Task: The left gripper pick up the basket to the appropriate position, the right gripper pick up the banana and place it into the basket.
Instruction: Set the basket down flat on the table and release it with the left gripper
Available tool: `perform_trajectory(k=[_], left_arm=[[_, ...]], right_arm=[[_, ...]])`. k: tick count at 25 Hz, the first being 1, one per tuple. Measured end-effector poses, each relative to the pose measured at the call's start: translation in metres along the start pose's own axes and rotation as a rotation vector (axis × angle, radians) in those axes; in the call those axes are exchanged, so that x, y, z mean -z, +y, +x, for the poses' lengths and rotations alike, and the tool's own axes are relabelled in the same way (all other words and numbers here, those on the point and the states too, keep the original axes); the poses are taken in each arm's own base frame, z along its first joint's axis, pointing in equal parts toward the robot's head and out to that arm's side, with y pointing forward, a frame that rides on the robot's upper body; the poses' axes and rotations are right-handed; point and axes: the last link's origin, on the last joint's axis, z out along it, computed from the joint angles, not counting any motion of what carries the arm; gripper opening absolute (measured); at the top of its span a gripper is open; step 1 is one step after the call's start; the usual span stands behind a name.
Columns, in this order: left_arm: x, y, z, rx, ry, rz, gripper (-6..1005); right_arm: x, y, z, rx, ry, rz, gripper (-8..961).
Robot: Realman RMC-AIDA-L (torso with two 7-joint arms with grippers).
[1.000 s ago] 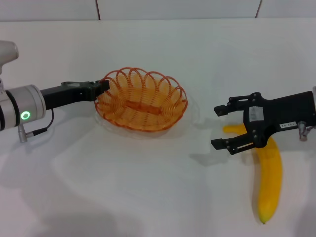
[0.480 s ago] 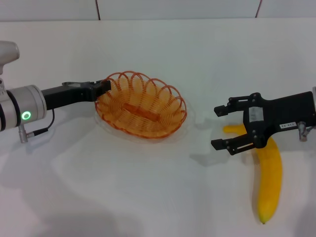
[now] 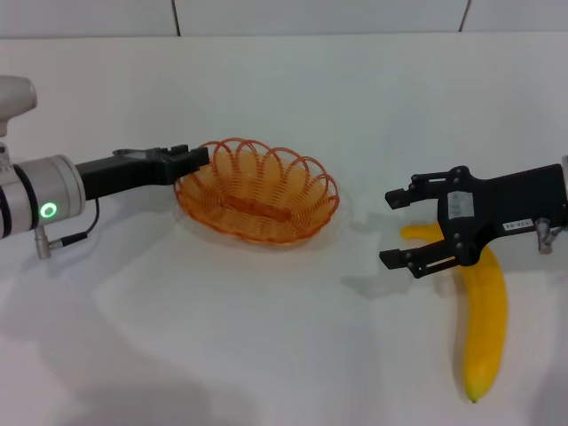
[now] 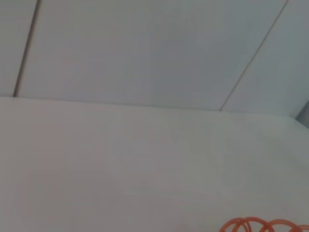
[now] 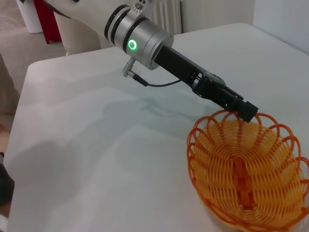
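Note:
The orange wire basket [image 3: 257,191] is at the table's middle left, nearly level, with a faint shadow under it. My left gripper [image 3: 197,160] reaches in from the left and is opening at the basket's left rim. The right wrist view shows that gripper at the basket [image 5: 248,176]. A bit of the rim shows in the left wrist view [image 4: 260,225]. The yellow banana [image 3: 484,319] lies on the table at the right. My right gripper [image 3: 399,228] is open and empty, hovering over the banana's far end, pointing toward the basket.
The white table [image 3: 266,337] spreads around the objects and ends at a tiled wall [image 3: 319,13] at the back. A cable [image 3: 67,235] hangs from the left wrist. In the right wrist view the table's far edge [image 5: 29,67] borders a floor.
The left gripper has shifted slightly right with the basket, and the basket has tipped from tilted toward me to nearly level. The right gripper and the banana have not moved.

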Motion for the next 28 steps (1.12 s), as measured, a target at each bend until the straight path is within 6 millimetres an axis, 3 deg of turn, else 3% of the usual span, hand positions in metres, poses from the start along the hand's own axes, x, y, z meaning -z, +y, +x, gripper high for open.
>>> perform_trajectory(k=[7, 9, 15, 20, 28], left_arm=[[-0.001, 0.001, -0.001, -0.007, -0.003, -0.003, 378], [0.001, -0.001, -0.002, -0.016, 0.002, 0.002, 622], [0.013, -0.011, -0.001, -0.049, 0.048, 0.043, 826], [0.021, -0.017, 0.003, -0.093, 0.064, 0.070, 876], [0.024, -0.013, 0.009, -0.205, 0.098, 0.045, 876]], right_arm=[[0.000, 0.000, 0.000, -0.003, 0.000, 0.000, 886], [0.000, 0.000, 0.000, -0.003, -0.001, 0.001, 886], [0.000, 0.000, 0.001, -0.006, -0.001, 0.000, 886], [0.000, 0.001, 0.002, -0.009, -0.002, 0.001, 886], [-0.001, 0.001, 0.002, -0.004, -0.002, 0.005, 886]])
